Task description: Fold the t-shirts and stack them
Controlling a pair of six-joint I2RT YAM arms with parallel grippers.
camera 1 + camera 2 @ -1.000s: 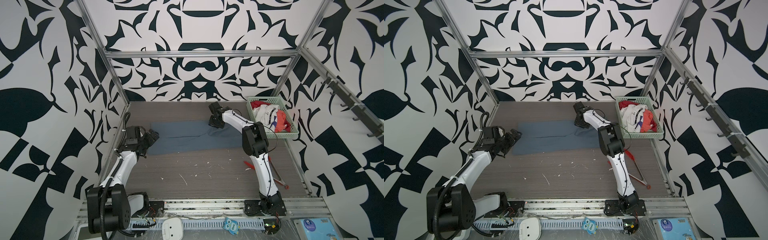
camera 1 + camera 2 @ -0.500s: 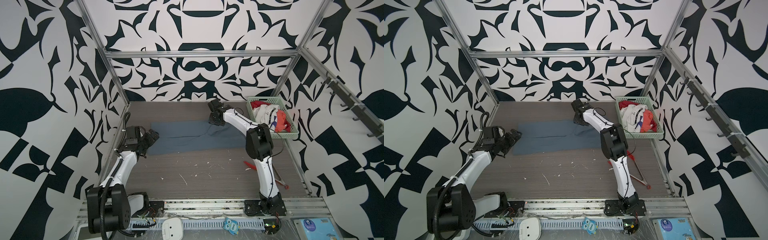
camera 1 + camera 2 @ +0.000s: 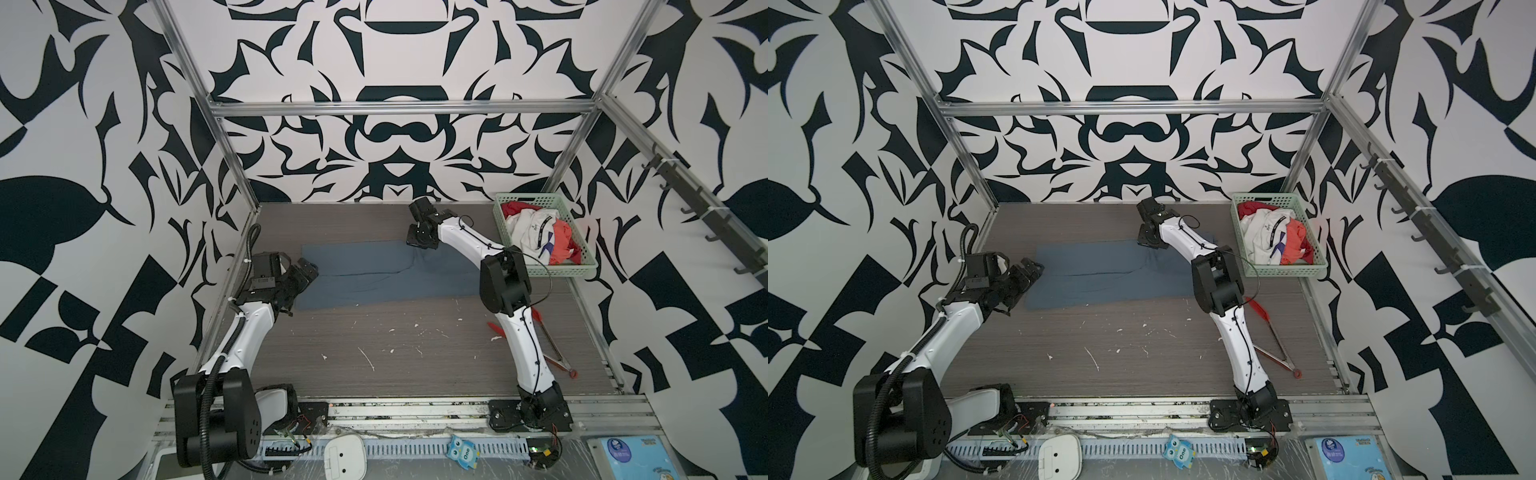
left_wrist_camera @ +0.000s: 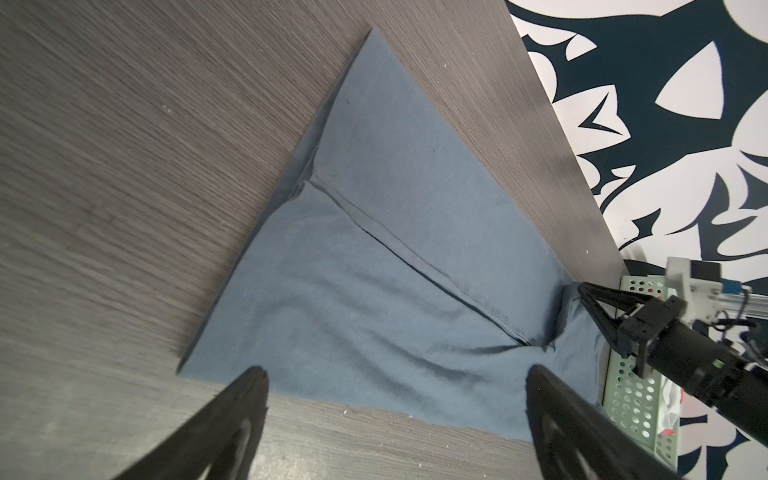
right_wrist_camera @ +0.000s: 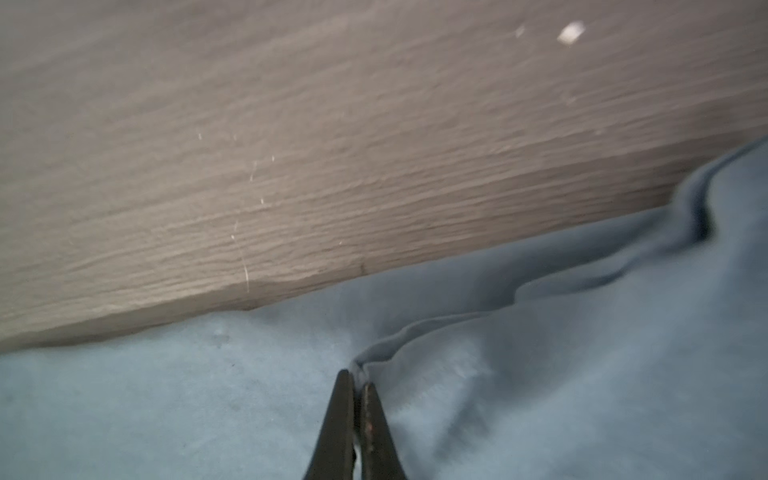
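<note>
Left gripper [image 3: 306, 270] gapes wide and empty at the left end of the blue shirt [image 3: 374, 274], which runs long-ways to the right across the desk [image 3: 415, 353]. Right gripper [image 5: 357, 378] is pinched tight on a fold at its far edge. Basket [image 3: 557, 271] in the far right corner holds crumpled white and red shirts [image 3: 536, 232]

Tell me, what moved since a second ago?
The right gripper, still pinching the far edge of the blue-grey shirt, slid a little to the left. The left gripper stayed open at the shirt's left end, and the basket did not move.
</note>
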